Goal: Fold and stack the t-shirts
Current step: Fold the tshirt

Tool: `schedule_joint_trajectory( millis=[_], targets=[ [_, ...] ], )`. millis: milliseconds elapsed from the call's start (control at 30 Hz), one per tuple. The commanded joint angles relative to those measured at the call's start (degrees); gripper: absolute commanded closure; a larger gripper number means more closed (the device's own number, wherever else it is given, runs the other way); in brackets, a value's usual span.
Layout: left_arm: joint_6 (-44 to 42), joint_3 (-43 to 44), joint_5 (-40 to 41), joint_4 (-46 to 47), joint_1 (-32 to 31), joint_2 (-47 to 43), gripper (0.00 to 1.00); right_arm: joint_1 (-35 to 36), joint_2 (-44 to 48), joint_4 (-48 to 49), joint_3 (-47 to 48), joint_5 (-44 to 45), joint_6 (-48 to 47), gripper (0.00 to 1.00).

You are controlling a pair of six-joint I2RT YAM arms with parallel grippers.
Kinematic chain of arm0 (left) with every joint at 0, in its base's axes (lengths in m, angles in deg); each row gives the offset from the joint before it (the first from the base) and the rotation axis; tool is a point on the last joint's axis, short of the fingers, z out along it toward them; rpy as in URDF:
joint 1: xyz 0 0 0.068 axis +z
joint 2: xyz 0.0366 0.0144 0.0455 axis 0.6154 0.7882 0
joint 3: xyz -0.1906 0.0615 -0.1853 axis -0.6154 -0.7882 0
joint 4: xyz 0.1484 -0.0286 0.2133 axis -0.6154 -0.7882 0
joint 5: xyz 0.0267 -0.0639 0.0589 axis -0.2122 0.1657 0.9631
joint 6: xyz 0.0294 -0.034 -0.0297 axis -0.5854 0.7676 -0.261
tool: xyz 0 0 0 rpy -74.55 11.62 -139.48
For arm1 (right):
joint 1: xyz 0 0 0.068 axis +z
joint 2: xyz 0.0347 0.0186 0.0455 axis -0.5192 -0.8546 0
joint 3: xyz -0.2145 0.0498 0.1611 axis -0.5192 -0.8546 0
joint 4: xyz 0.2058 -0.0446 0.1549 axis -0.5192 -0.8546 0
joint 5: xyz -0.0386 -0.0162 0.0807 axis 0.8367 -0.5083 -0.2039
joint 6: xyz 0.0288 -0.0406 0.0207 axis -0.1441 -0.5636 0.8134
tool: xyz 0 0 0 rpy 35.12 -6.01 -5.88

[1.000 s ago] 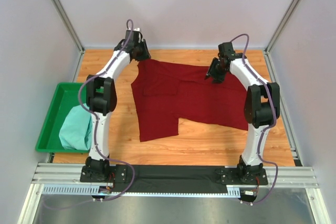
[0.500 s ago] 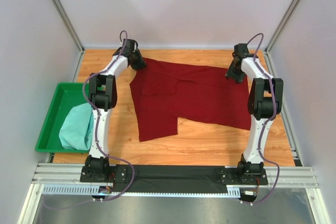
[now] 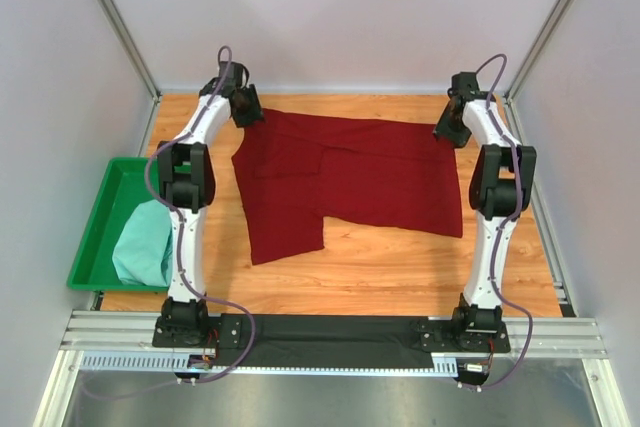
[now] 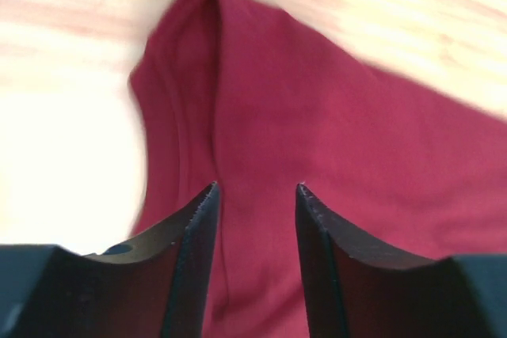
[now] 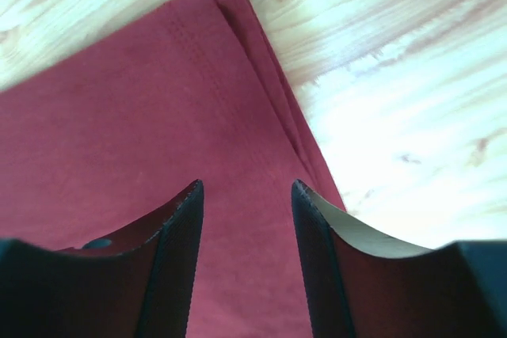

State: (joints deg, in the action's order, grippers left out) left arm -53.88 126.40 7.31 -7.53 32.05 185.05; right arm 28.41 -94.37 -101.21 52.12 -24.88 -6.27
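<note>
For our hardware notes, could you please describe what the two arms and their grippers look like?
The left arm and right arm have white links, black joints and a looping purple cable. The left gripper and right gripper have black, tapered fingers narrowing to points.

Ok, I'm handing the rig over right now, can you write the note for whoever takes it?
Left gripper: open above the far left corner of the maroon t-shirt.
Right gripper: open above its far right corner.
Maroon t-shirt: spread on the table, an uneven shape, not a finished fold.
Mint t-shirt: bunched in the green tray at the left.
Done: nothing stacked.
Left: fold both, then stack.
</note>
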Motion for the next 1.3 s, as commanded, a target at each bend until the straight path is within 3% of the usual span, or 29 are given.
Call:
schedule_joint_trajectory(
  millis=[0, 67, 133, 333, 533, 733, 867, 1067, 1167, 1267],
  targets=[
    [-6.54, -1.17, 9.10, -7.76, -3.90, -16.18, 0.49, 0.06, 4.35, -8.33, 2.33, 1.09, 0.16, 0.49],
    [-5.76, -8.78, 12.64, -9.36, -4.96, -24.00, 0.38, 0.06, 9.62, -9.31, -2.73, 0.57, 0.16, 0.47],
    [-4.70, -15.39, 14.85, -11.03, -6.19, -31.80, 0.38, 0.15, 13.93, -9.57, -7.58, -1.71, -0.19, 0.46],
    [-1.45, -53.23, 1.77, -5.50, -8.83, -53.59, 0.54, 1.12, 34.04, -7.64, -31.74, -16.03, 2.26, 0.46],
    [7.32, -75.60, -3.26, -4.35, -10.50, -72.95, 0.51, 0.50, 53.30, -3.43, -55.66, -24.75, 8.23, 0.47],
    [17.08, -83.10, 2.10, -8.82, -10.68, -76.07, 0.53, 0.06, 58.77, -3.16, -63.32, -27.56, 10.27, 0.47],
    [17.19, -85.91, 4.38, -6.13, -11.29, -72.91, 0.51, -0.11, 60.53, -2.19, -65.35, -25.63, 9.05, 0.47],
    [14.73, -88.38, 1.06, 2.39, -11.47, -68.25, 0.51, -2.48, 59.30, -2.46, -66.40, -25.19, 8.16, 0.46],
    [15.43, -88.20, 1.31, 0.93, -11.64, -64.47, 0.51, -4.42, 59.21, -2.89, -66.84, -23.88, 8.77, 0.46],
    [17.18, -89.69, -0.52, 3.02, -11.64, -61.91, 0.58, -6.17, 59.30, -2.99, -67.45, -21.77, 10.88, 0.46]
  ],
)
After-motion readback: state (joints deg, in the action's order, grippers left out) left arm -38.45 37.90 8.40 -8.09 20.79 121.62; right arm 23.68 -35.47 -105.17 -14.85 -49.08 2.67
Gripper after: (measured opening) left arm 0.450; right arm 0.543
